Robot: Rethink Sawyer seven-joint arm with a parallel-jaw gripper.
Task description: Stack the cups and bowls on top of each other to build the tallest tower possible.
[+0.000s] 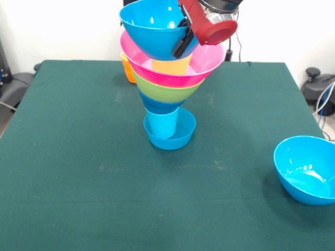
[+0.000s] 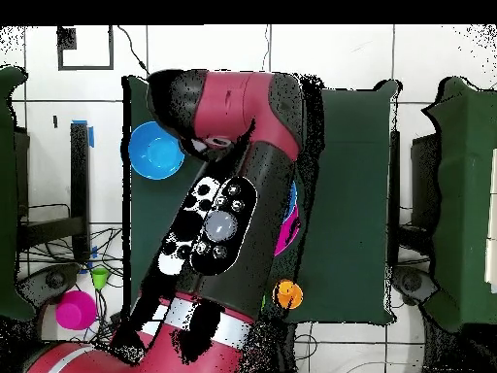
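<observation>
1. We are working over a dark green cloth-covered table [image 1: 78, 172] set against a white wall.
2. The tower [image 1: 168, 89], a multicoloured funnel-shaped column of plastic cups and bowls, is standing near the table's middle: a small blue bowl, a light blue cup, then blue, lime green and pink ribbed bowls, with a yellow cup inside.
3. Our gripper [image 1: 184, 39] is clamping the rim of a large bright blue plastic bowl [image 1: 152, 26], tilted just above the tower's top.
4. Still remaining, we judge: an orange translucent tumbler [image 1: 127, 70] just behind the tower and another large blue bowl [image 1: 306, 170] well apart from it, at the table's edge.
</observation>
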